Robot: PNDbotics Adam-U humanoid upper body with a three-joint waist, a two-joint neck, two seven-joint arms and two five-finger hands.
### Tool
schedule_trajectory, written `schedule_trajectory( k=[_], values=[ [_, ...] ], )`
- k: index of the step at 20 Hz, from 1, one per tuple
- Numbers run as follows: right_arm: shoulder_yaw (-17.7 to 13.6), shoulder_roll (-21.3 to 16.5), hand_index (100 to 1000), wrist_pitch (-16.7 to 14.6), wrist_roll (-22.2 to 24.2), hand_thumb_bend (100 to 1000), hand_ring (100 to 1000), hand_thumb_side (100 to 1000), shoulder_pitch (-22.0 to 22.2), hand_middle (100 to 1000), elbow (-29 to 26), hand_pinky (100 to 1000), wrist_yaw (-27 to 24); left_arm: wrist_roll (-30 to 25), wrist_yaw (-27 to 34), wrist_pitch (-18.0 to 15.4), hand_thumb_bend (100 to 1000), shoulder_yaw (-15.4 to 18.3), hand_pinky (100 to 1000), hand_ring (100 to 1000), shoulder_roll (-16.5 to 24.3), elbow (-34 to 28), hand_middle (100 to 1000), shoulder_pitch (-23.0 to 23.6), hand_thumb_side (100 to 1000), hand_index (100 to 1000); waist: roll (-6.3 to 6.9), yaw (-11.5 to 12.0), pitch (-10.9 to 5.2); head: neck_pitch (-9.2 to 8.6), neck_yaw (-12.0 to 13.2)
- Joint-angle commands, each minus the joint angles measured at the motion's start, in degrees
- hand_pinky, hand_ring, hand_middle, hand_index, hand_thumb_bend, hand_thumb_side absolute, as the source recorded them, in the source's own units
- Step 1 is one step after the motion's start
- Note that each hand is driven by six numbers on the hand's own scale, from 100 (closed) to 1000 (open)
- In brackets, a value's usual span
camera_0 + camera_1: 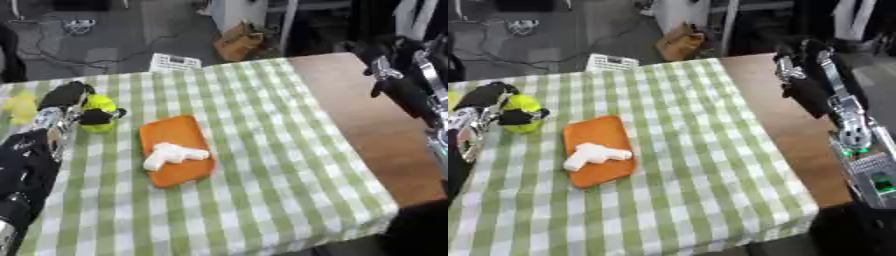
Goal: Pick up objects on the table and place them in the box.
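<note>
Orange tray (179, 131) sits centre-left on the checked tablecloth (262, 165), a white toy (173, 154) lying on it, likely staged for pickup. Left of frame, left hand (77, 111) has fingers curled round a yellow-green ball (100, 104), lifting grip by the look. Another yellow thing (19, 107) at left edge. Right hand (802, 82) upper right over bare wood, idle; can't tell its fingers. Brown box visible on the floor behind the table.

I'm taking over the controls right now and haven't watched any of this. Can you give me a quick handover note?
Left hand: curled round a yellow-green round object at the table's left side.
Right hand: over the bare wood at the right edge, holding nothing; finger state unclear.
White toy pistol lies on the orange tray.
Brown box in view on the floor behind the table.
Left: box the round object and the pistol.
</note>
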Motion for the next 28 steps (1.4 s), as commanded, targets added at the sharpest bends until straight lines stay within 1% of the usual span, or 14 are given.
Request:
schedule_trajectory(
  k=[1, 6, 7, 10, 11, 12, 13, 14, 15, 16, 17, 20, 21, 28],
  values=[
    [-0.4, -1.1, 834, -0.05, -0.01, 101, 566, 625, -0.85, 590, -1.06, 351, -0.37, -4.65, -0.39, 0.11, 754, -0.38, 657, 805, 0.78, 1.04, 846, -0.02, 762, 884, 0.06, -0.07, 0.04, 0.26, -0.08],
    [-0.45, -1.06, 833, -0.07, -0.06, 117, 565, 627, -0.74, 590, -1.03, 351, -0.37, -3.56, -4.01, 1.45, 795, -0.59, 699, 858, 0.9, 0.23, 888, 0.64, 726, 900, 0.12, -0.09, 0.04, 0.26, -0.24],
    [-0.44, -1.05, 833, -0.09, -0.04, 128, 565, 627, -0.74, 590, -1.04, 351, -0.37, -2.87, -5.11, 1.63, 834, -0.67, 694, 852, 0.87, 0.27, 881, 0.77, 702, 901, 0.12, -0.1, 0.06, 0.26, -0.3],
    [-0.49, -1.06, 833, -0.12, -0.04, 133, 565, 628, -0.7, 590, -1.02, 351, -0.33, -1.65, -8.4, 1.85, 834, -0.77, 632, 788, 0.67, 0.58, 834, 1.07, 658, 877, 0.1, -0.11, 0.11, 0.26, -0.44],
    [-0.5, -1.07, 833, -0.12, -0.05, 136, 566, 628, -0.69, 590, -1.01, 351, -0.34, -1.52, -9.04, 1.91, 750, -0.67, 456, 630, 0.63, 0.6, 739, 1.09, 487, 828, 0.09, -0.1, 0.11, 0.26, -0.46],
    [-0.53, -1.07, 833, -0.12, -0.07, 136, 566, 628, -0.69, 590, -1.01, 351, -0.35, -1.37, -9.51, 2.12, 750, -0.57, 456, 630, 0.6, 0.5, 739, 1.09, 487, 828, 0.08, -0.1, 0.12, 0.26, -0.48],
    [-0.54, -1.07, 833, -0.12, -0.08, 136, 566, 629, -0.68, 590, -1.0, 352, -0.36, -1.33, -9.8, 2.25, 639, -0.51, 202, 464, 0.57, 0.4, 632, 1.05, 283, 765, 0.07, -0.09, 0.11, 0.26, -0.52],
    [-0.53, -1.07, 833, -0.13, -0.07, 136, 566, 629, -0.67, 590, -0.99, 352, -0.36, -1.49, -9.88, 2.29, 639, -0.47, 202, 464, 0.57, 0.25, 632, 0.98, 283, 765, 0.07, -0.07, 0.09, 0.26, -0.57],
    [-0.54, -1.07, 833, -0.13, -0.07, 135, 566, 630, -0.66, 590, -0.98, 352, -0.35, -1.73, -9.81, 2.3, 570, -0.41, 100, 356, 0.59, 0.06, 534, 0.9, 139, 689, 0.07, -0.06, 0.06, 0.26, -0.6],
    [-0.56, -1.06, 833, -0.13, -0.1, 135, 566, 630, -0.65, 590, -0.96, 352, -0.35, -2.12, -9.48, 2.29, 570, -0.34, 100, 356, 0.64, -0.21, 534, 0.8, 139, 689, 0.07, -0.04, 0.03, 0.26, -0.62],
    [-0.57, -1.06, 833, -0.13, -0.12, 135, 566, 630, -0.64, 590, -0.94, 352, -0.35, -2.5, -9.12, 2.28, 527, -0.3, 100, 318, 0.67, -0.44, 490, 0.74, 107, 648, 0.06, -0.03, 0.01, 0.26, -0.63],
    [-0.62, -1.12, 833, -0.15, -0.17, 135, 566, 630, -0.58, 590, -0.92, 352, -0.35, -4.09, -6.75, 2.02, 518, -0.17, 100, 303, 0.86, -1.38, 471, 0.44, 100, 622, 0.04, 0.05, -0.07, 0.26, -0.68],
    [-0.64, -1.13, 832, -0.14, -0.18, 135, 566, 630, -0.56, 589, -0.91, 352, -0.34, -4.35, -6.13, 1.91, 483, -0.19, 100, 265, 0.96, -1.86, 433, 0.22, 100, 561, 0.03, 0.08, -0.12, 0.26, -0.69],
    [-0.79, -1.26, 832, -0.1, -0.33, 137, 566, 629, -0.43, 589, -0.85, 352, -0.26, -7.12, -0.4, -0.43, 447, -0.84, 100, 252, 2.55, -7.98, 409, -1.55, 100, 556, 0.04, 0.44, -0.48, 0.26, -0.77]
  ],
)
